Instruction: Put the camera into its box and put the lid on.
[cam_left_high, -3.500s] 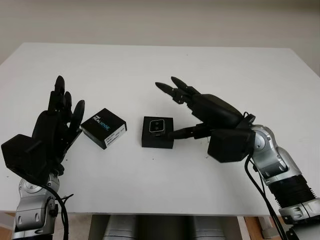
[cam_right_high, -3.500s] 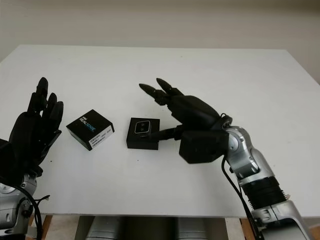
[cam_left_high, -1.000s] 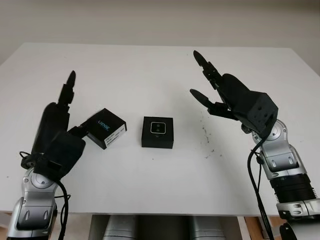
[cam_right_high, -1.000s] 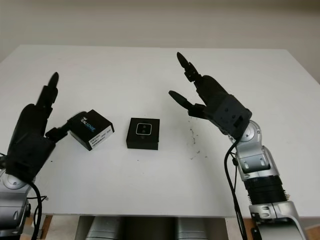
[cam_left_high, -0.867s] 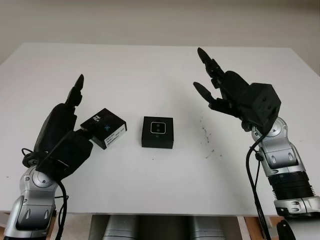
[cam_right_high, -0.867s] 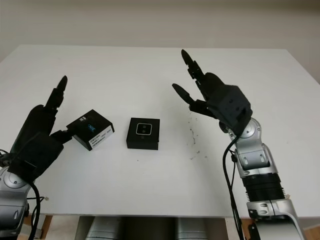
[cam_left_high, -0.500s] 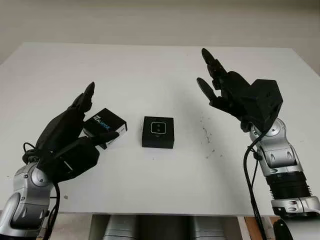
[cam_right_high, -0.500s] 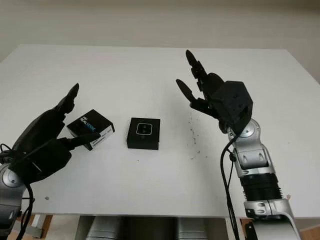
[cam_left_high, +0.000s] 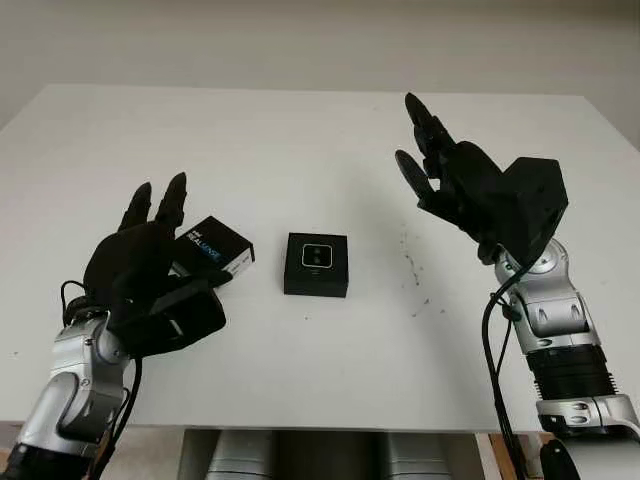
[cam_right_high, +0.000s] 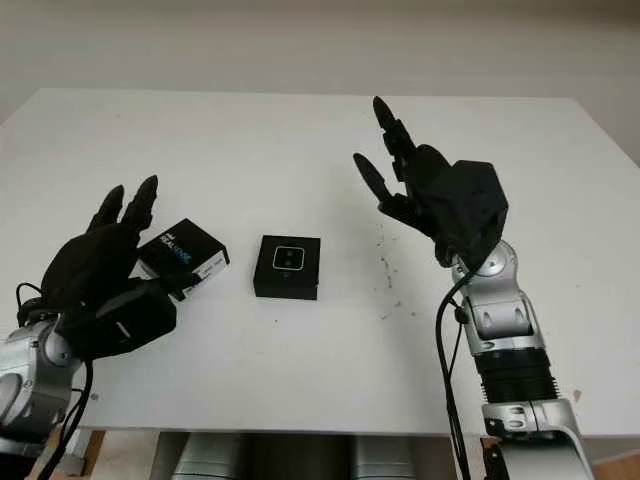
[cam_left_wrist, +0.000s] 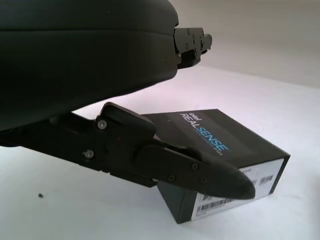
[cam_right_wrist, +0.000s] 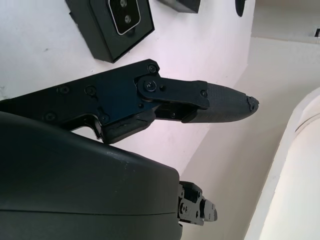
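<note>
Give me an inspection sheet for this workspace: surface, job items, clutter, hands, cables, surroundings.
Surface: white table, small dark specks right of centre.
Job's things: open box at centre with the camera in it; lid marked RealSense lies to its left, not on.
Clutter: nothing seen.
Hands: left hand at the lid, fingers open near it, grasp not confirmed; right hand open, raised above the table's right side.
Cables: black cables along both forearms.
Surroundings: pale wall behind the table.

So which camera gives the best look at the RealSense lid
The left wrist view: the lid sits close up, with its lettering and barcode label readable beside the left robot hand. Both eye views show it small, partly behind that robot hand. The right wrist view catches just a corner.
</note>
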